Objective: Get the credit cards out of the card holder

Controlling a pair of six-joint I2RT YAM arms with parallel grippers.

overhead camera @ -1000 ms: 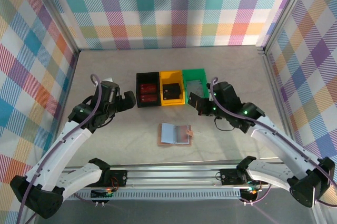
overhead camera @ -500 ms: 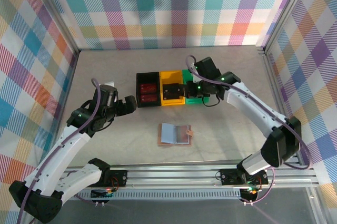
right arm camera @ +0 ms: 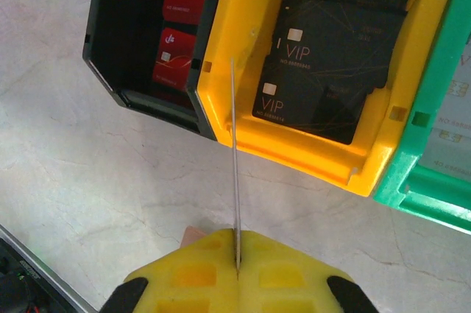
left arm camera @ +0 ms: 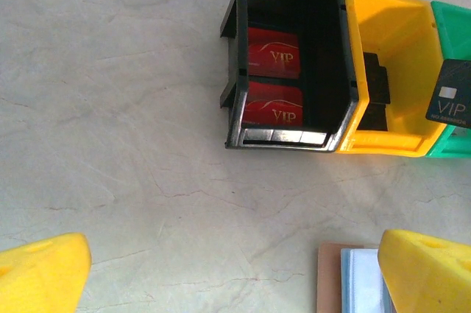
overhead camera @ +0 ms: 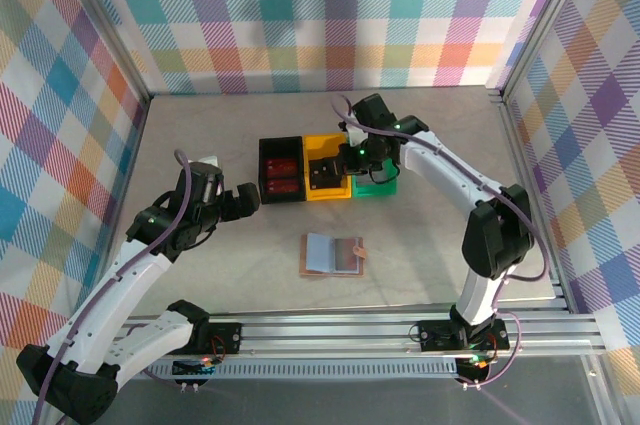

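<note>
While the right gripper (right arm camera: 237, 254) pinches 1 credit card (right arm camera: 234, 158) edge-on, seemingly above the yellow bin (right arm camera: 246, 26) wall, releasing could drop it outside; the left gripper (left arm camera: 235, 269) gapes empty.

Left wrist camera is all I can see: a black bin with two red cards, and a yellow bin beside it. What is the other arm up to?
Observer: The right gripper is shut on a thin card, held on edge above the yellow bin, over the side next to the green bin.
Visitor: Is there anything in that yellow bin?
Observer: Yes, overlapping black cards marked VIP, lying flat on its floor.
</note>
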